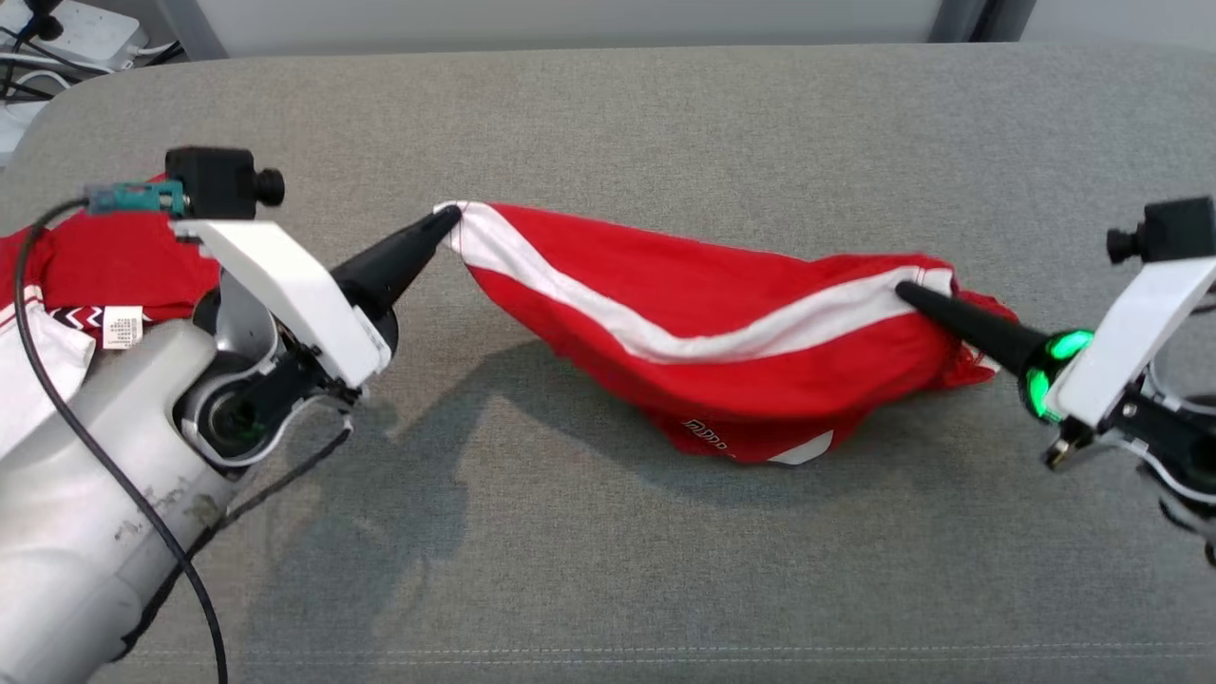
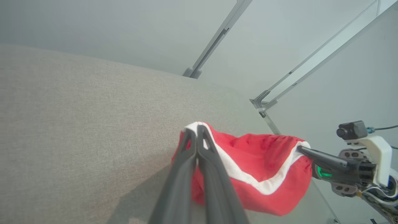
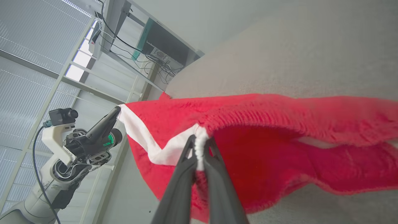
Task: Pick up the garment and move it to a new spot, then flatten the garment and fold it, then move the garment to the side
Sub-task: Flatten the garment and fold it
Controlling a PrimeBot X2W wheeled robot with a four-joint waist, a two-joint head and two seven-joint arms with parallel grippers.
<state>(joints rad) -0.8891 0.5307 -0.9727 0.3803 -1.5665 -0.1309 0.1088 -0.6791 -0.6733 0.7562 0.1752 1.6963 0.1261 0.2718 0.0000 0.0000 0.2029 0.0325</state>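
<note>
A red garment [image 1: 712, 323] with a white side stripe hangs stretched between my two grippers above the grey cushion [image 1: 608, 123]. My left gripper [image 1: 446, 220] is shut on its left corner, where the white stripe ends; in the left wrist view the same corner [image 2: 199, 126] sits pinched at my left gripper [image 2: 196, 130]. At the other end my right gripper [image 1: 904, 291] is shut on the white band. The right wrist view shows the white band bunched between the tips of my right gripper [image 3: 201, 141]. The garment's middle sags and its lowest part [image 1: 750, 442] hangs just clear of the cushion.
A second red and white garment [image 1: 85, 275] with a label lies at the cushion's left edge, partly behind my left arm. The cushion's rounded back edge [image 1: 608, 52] runs along the top of the head view. Cables and a power strip [image 1: 57, 38] lie beyond the far left corner.
</note>
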